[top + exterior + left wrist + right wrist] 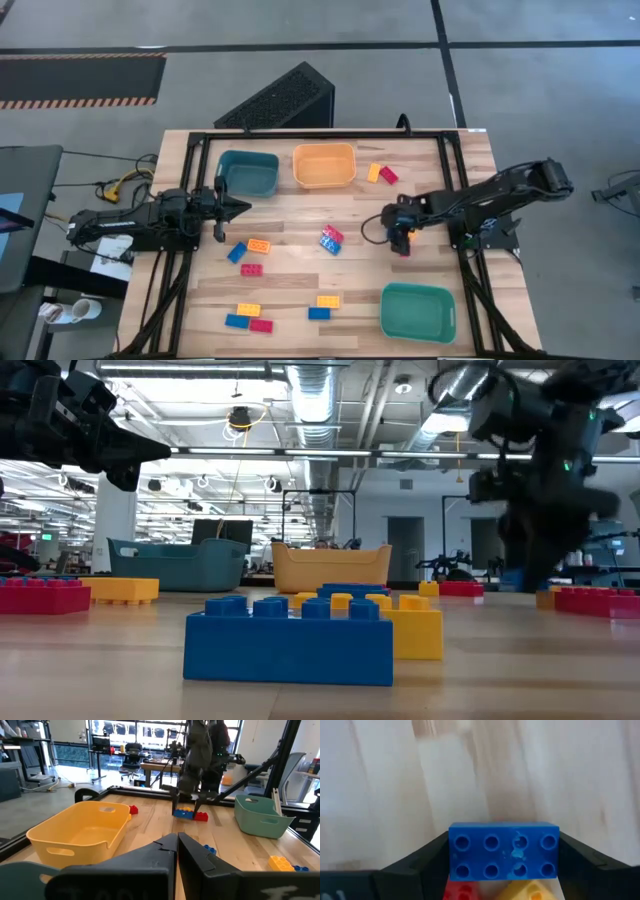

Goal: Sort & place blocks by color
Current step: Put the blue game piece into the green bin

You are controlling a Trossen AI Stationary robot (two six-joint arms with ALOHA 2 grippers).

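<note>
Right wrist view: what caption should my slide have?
Right gripper fingers bracket a blue block above the wooden table.
</note>
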